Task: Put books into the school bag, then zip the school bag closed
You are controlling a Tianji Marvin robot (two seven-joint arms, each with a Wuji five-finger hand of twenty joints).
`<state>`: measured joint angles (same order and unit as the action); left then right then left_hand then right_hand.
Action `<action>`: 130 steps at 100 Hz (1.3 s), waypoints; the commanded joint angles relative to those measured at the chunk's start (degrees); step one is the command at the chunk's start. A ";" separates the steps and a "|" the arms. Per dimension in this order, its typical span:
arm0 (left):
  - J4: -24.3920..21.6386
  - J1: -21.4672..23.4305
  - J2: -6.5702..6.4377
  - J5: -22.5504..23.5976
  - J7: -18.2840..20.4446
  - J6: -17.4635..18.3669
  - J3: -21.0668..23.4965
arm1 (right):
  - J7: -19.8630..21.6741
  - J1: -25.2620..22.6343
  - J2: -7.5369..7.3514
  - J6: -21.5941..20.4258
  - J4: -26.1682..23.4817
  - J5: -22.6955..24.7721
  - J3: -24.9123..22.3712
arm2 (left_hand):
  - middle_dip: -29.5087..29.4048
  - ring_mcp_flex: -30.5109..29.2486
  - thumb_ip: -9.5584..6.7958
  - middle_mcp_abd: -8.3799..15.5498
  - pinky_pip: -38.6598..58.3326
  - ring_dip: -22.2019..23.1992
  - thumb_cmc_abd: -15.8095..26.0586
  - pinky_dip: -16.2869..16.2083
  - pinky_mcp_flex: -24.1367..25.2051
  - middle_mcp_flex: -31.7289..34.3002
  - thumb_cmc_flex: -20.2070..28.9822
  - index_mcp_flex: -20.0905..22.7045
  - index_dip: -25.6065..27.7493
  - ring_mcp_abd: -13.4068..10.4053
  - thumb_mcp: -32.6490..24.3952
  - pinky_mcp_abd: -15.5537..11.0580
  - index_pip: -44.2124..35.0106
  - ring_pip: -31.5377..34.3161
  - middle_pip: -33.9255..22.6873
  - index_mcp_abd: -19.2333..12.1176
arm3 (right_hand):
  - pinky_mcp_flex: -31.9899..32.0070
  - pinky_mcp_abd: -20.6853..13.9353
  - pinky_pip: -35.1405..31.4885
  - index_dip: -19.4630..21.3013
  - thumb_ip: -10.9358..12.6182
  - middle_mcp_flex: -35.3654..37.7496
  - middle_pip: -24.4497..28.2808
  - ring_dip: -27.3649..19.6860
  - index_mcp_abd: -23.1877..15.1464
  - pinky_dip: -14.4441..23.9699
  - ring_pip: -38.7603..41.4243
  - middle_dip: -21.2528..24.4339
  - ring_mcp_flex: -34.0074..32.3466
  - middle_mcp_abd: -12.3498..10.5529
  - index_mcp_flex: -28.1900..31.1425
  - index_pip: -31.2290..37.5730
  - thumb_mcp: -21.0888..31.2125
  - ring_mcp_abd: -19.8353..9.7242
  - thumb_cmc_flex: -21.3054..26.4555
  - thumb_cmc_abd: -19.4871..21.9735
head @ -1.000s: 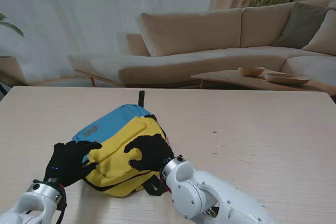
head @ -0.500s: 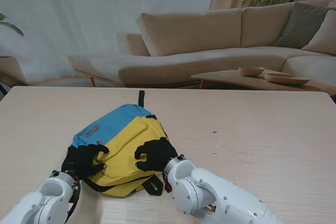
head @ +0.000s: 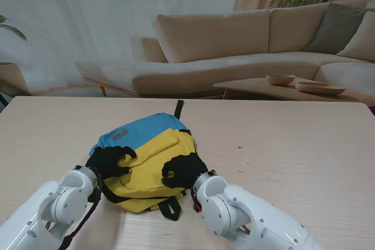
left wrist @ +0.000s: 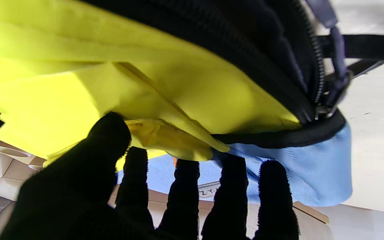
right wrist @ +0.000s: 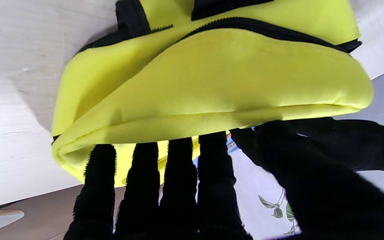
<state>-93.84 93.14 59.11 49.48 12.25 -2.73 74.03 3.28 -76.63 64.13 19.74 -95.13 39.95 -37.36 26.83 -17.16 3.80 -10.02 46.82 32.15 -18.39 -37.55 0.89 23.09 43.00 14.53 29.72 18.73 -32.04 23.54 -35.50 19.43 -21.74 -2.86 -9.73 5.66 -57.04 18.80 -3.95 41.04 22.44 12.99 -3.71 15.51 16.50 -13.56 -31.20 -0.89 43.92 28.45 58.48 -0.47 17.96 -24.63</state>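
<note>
Both hands rest on the school bag (head: 143,159), one at each side of its yellow front. The left hand (head: 108,161) has its black-gloved fingers (left wrist: 185,196) curled over the edge where yellow meets blue, standing well apart from the thumb. The right hand (head: 184,170) lies on the yellow pocket with fingers (right wrist: 175,186) bent down onto the fabric (whether it truly grips or only presses, I cannot tell). The bag lies flat on the pale wooden table (head: 293,156), blue panel on the side away from the robot, black straps (head: 170,208) trailing out at the side nearest the robot. The left wrist view shows a zipper (left wrist: 317,71) running along the bag's dark edge, with its pull (left wrist: 332,96) hanging by the blue corner.
</note>
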 commanded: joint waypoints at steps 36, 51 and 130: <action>-5.57 6.02 0.75 0.87 0.45 3.21 5.81 | -1.15 -3.16 -0.15 -3.11 -0.78 -0.05 -1.18 | -0.53 -0.99 -0.71 4.69 1.77 0.23 0.41 -0.57 0.72 0.59 0.10 -1.93 -0.09 -1.76 -1.80 -0.78 -0.20 1.77 0.53 -0.52 | 1.19 1.68 1.25 0.62 2.69 0.98 2.58 -0.05 -1.59 0.00 -0.33 -1.64 0.54 4.01 -2.39 -0.96 -0.45 0.71 -2.06 -0.27; -9.87 11.77 1.19 3.04 -1.88 4.45 10.92 | -3.87 -3.28 0.60 -3.87 -2.32 0.55 -0.14 | -0.71 -0.56 -0.85 4.80 1.26 -0.03 0.47 -0.28 1.21 0.35 -0.78 -1.93 -0.44 -1.87 -1.31 -0.83 0.39 1.24 1.04 -1.08 | 3.34 -0.10 3.34 0.90 2.59 -6.01 3.13 -0.38 -3.88 -0.93 -1.30 -2.14 5.31 1.99 -9.04 -1.65 0.25 -1.07 -1.61 -0.87; -14.16 24.53 2.19 11.22 -6.87 -0.46 19.47 | 4.64 6.83 1.59 1.57 3.43 -8.64 11.26 | -0.74 1.47 -1.04 4.71 -0.87 -0.31 0.98 0.17 2.50 -0.24 -1.32 1.28 -0.74 -2.68 0.24 -1.43 0.91 -0.49 1.96 -2.18 | 11.67 -6.28 13.96 -5.67 3.42 -17.57 -5.02 -4.72 -3.08 -8.94 -8.31 2.26 18.53 -0.19 -25.96 -10.65 -27.78 -7.33 -14.26 19.01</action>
<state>-108.24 117.52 61.28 59.61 3.94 -2.64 93.44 6.67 -68.66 65.61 21.45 -92.91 31.37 -26.13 26.66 -17.22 3.80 -6.44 46.85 32.24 -18.36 -37.55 1.78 23.96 42.89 14.60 29.66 17.21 -31.96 23.47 -35.11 20.13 -20.78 -3.14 5.76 -8.77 -40.64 13.79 -3.68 21.64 18.43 9.22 -7.30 5.87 9.58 -12.36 -12.73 -2.94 18.80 18.95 33.39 -7.46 6.23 -6.99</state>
